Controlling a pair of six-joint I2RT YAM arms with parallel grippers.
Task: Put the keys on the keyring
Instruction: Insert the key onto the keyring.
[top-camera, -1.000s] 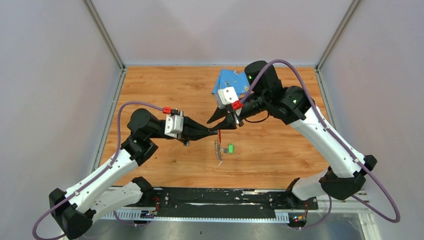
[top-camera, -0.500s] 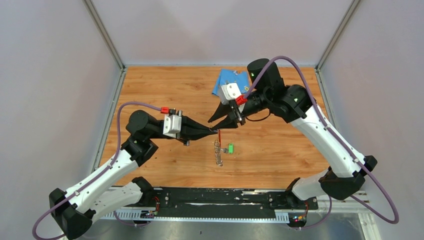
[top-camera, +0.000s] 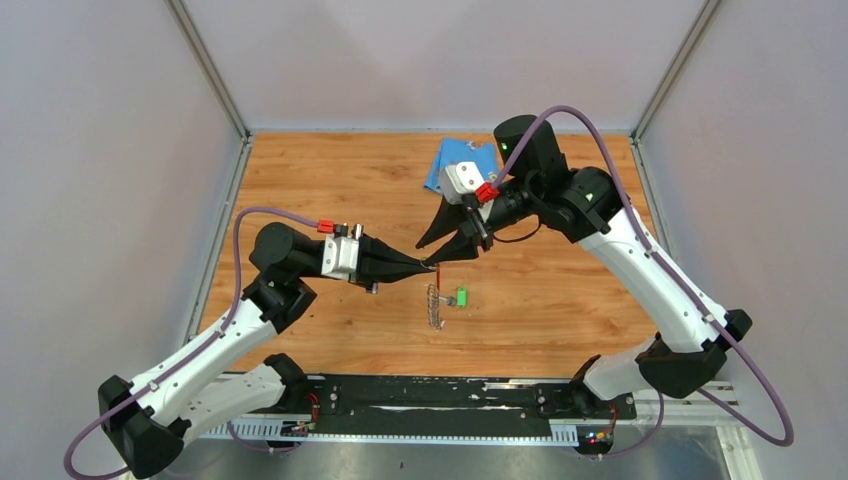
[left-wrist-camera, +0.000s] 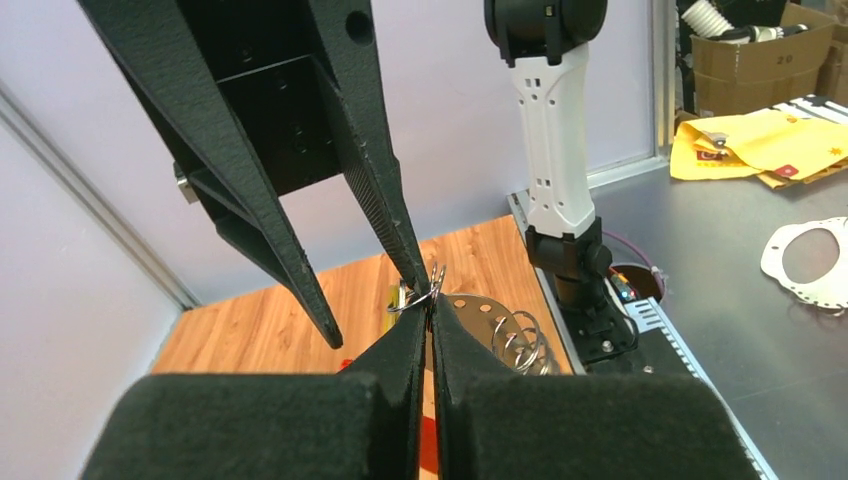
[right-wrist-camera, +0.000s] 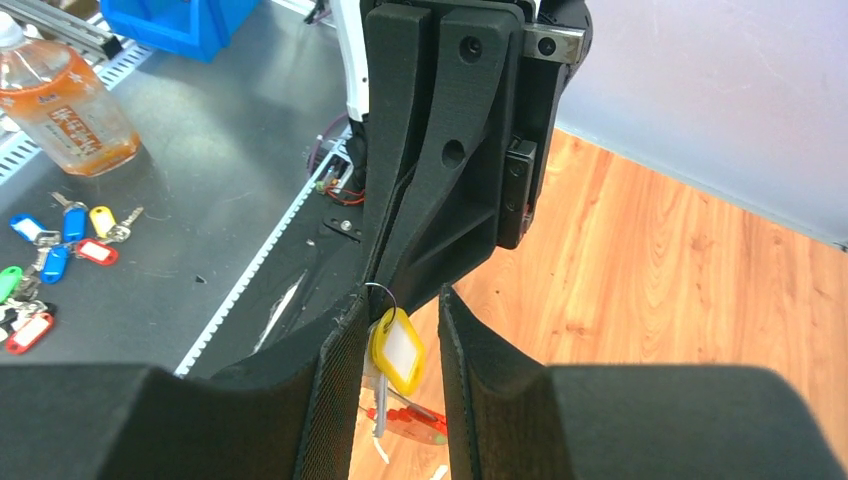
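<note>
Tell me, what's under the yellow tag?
A silver key hangs below the yellow tag, with something red lower down. The right gripper's fingers cover the rest. The left gripper pinches its wire ring.

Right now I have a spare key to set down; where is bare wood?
Bare table far left, between the wall and the blue cloth, and near right, between the green key and the right arm. Crowded mid-table: the left gripper, pinching a wire ring, meets the right gripper by the keyring.

Left gripper (top-camera: 431, 266) and right gripper (top-camera: 428, 255) meet tip to tip above table (top-camera: 330, 170), hanging key (right-wrist-camera: 398, 345) between right's fingers. Keyring (top-camera: 434, 305) lies just before them, second key (top-camera: 461, 296) just right, cloth (top-camera: 462, 160) behind.
</note>
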